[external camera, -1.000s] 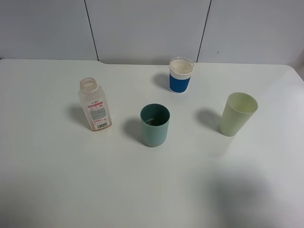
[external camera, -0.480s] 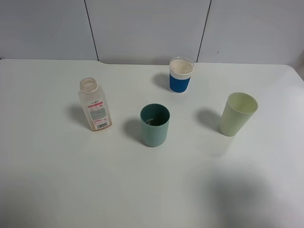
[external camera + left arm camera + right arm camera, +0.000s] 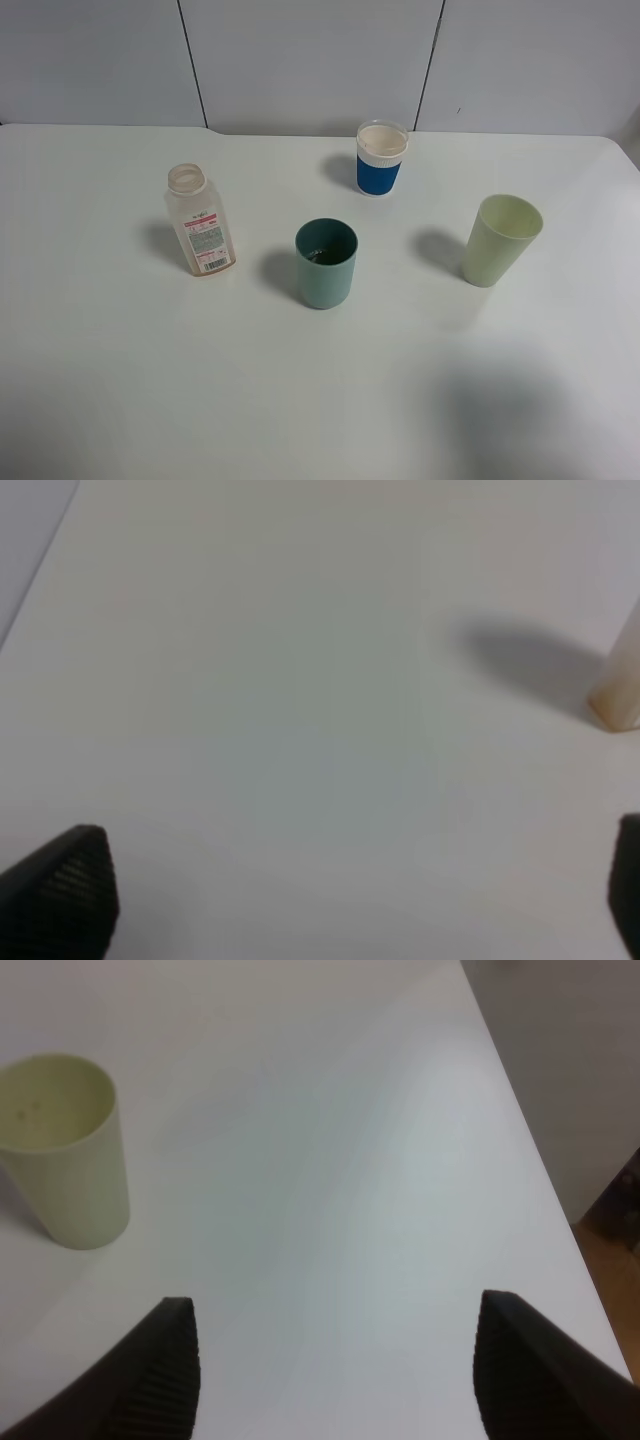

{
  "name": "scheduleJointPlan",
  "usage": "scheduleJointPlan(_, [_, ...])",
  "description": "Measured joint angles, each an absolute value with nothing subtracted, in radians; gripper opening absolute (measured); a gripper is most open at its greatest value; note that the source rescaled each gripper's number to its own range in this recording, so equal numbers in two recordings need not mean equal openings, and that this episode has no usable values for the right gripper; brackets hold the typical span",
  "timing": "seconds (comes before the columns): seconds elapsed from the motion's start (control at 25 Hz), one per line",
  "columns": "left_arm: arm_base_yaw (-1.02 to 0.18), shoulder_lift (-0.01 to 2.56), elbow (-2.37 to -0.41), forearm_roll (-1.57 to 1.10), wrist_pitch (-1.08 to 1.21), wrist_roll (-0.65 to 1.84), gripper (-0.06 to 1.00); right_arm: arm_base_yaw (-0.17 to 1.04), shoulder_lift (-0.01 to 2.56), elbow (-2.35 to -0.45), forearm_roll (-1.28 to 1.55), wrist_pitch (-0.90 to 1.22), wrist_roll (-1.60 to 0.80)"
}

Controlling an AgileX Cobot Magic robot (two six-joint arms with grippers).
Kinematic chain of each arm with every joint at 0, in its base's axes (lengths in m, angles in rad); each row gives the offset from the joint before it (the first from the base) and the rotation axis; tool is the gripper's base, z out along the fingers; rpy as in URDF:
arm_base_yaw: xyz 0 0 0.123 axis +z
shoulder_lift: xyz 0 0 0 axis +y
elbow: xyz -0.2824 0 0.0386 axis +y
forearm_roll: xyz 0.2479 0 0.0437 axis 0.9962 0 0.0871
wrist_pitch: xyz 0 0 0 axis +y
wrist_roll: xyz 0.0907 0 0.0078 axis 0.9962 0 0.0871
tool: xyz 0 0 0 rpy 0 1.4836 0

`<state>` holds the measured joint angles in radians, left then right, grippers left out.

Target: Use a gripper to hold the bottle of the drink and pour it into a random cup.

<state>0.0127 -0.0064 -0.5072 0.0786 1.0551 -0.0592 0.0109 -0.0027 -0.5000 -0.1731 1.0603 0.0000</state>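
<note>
The bottle [image 3: 200, 222] stands upright and uncapped on the white table [image 3: 150, 380], left of centre, with only a brownish tint at its base. The teal cup [image 3: 326, 263] stands at centre, a hand's width to the bottle's right, dark inside with a faint glint at its bottom. Neither gripper shows in the exterior high view. In the left wrist view my left gripper [image 3: 357, 832] is open and empty over bare table, with the bottle's lower corner [image 3: 615, 695] at the picture's edge. My right gripper [image 3: 338, 1302] is open and empty near the table's right edge.
A blue-banded white cup [image 3: 381, 158] stands at the back, behind the teal cup. A pale yellow-green cup [image 3: 500, 240] stands on the right; it also shows in the right wrist view [image 3: 65, 1150]. The table's right edge [image 3: 525, 1140] drops to the floor.
</note>
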Motion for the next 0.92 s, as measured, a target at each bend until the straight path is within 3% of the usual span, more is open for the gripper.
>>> scheduleJointPlan(0.92, [0.013,-0.006,-0.507,0.079,1.055,-0.059,1.00,0.011,-0.003,-0.500,-0.173,1.060,0.000])
